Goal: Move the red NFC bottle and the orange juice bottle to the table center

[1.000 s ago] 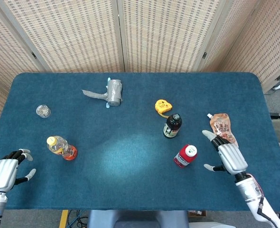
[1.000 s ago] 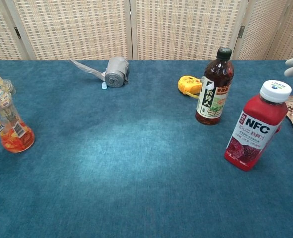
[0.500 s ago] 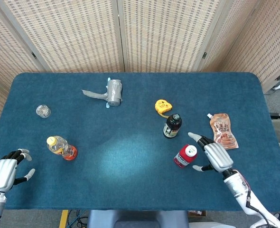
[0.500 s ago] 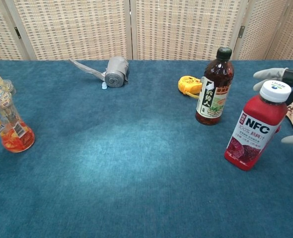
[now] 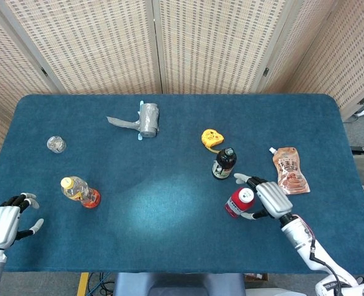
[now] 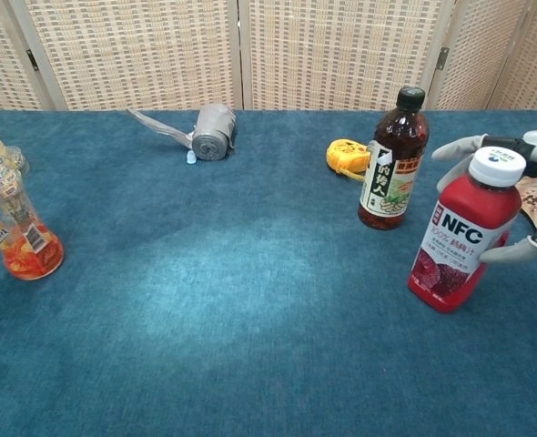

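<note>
Head view first: red NFC bottle point(image 5: 240, 202) stands on the right side of the blue table point(image 5: 169, 246), near edge-ish, w/ the right hand point(image 5: 269, 197) wrapped round it from the right. One finger reaches past the far side of the cap, thumb on the near side. Can't tell if the fingers are actually pressing the bottle or just touching. Orange juice bottle point(image 5: 80, 192) is way over on the left, upright, well apart from everything. Left hand point(image 5: 2, 223) sits at the near left corner, fingers apart, holding nothing, nowhere near the juice. Dark bottle point(image 5: 224, 163) is just beyond the NFC one, yellow tape measure point(image 5: 211, 138) further back, snack pouch point(image 5: 289, 169) to the right of the hand, grey roll point(image 5: 148, 119) far-centre, small clear jar point(image 5: 56, 143) far left.

Chest view: NFC bottle point(image 6: 463, 232) leans a bit to the right, white cap on top. Right-hand fingers point(image 6: 458, 148) curve in behind the cap and another comes in low at its right side, close against it. Juice bottle point(image 6: 14, 220) at the left edge, partly cut off. Left hand doesn't show in this view.
</note>
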Controlling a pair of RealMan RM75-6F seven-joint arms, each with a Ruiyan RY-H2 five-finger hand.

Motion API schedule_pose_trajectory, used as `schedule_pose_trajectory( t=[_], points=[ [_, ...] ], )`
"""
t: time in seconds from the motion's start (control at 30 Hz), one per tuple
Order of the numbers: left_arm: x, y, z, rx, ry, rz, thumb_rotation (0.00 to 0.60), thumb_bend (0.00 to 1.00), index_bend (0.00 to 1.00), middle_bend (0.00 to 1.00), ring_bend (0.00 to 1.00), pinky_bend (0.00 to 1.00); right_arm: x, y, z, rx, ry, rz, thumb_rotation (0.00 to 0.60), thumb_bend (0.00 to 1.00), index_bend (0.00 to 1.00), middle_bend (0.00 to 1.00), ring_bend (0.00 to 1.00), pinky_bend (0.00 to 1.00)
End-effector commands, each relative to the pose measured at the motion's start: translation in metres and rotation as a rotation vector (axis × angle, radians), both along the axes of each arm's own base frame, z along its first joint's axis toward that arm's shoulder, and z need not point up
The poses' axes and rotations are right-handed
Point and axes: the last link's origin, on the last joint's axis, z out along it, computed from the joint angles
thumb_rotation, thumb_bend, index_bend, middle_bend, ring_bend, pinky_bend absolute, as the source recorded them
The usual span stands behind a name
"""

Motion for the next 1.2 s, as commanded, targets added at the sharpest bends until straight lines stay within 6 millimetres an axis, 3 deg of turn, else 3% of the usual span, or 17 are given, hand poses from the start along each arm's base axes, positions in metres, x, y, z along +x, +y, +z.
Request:
schedule_pose_trajectory(
  t=[0.03, 0.23, 0.6, 1.2],
  points=[
    [0.000, 0.000, 0.000, 0.001, 0.000, 0.000, 0.600, 0.21, 0.47, 0.33, 0.32, 0.45, 0.000, -0.001, -0.002, 0.004, -0.005, -0.003, 0.600, 0.02, 0.22, 0.33, 0.30, 0.42],
    [-0.001, 0.000, 0.001, -0.002, 0.001, 0.004, 0.600, 0.21, 0.49, 0.33, 0.32, 0.45, -0.002, -0.005, -0.005, -0.015, -0.014, -0.010, 0.600, 0.02, 0.33, 0.43, 0.41, 0.52],
    [-0.001, 0.000, 0.000, -0.003, 0.004, 0.009, 0.600, 0.21, 0.49, 0.33, 0.32, 0.45, -0.002, -0.008, -0.004, -0.056, -0.036, -0.009, 0.600, 0.05, 0.40, 0.50, 0.49, 0.58],
    [-0.003, 0.001, 0.001, -0.004, 0.008, 0.021, 0.600, 0.21, 0.49, 0.33, 0.32, 0.45, 0.025, -0.018, -0.001, -0.068, -0.066, 0.052, 0.600, 0.06, 0.41, 0.52, 0.50, 0.60]
  ],
)
